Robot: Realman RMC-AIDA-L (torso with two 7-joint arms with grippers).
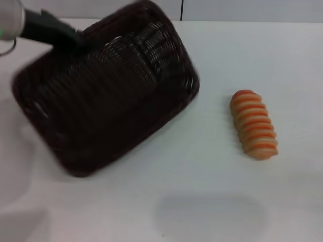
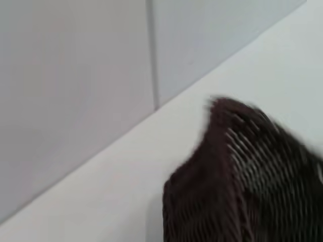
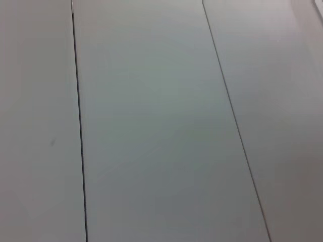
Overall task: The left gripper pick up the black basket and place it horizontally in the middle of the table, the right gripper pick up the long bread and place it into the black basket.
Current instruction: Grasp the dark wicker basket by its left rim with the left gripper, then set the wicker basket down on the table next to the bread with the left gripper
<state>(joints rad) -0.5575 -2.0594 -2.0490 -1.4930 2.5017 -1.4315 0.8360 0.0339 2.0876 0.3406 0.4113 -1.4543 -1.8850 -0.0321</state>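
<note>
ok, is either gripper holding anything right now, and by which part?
The left gripper holds the black basket by its far-left rim, tilted over the table. The long bread lies untouched; the right gripper is out of view.

Dark woven black basket [image 1: 108, 96] tilted at table's left, striped long bread [image 1: 254, 124] well right

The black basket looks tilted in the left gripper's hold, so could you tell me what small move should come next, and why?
Probably swing the black basket level and lower it mid-table: the left gripper holds its far rim, it sits skewed, and the long bread lies untouched to its right.
</note>
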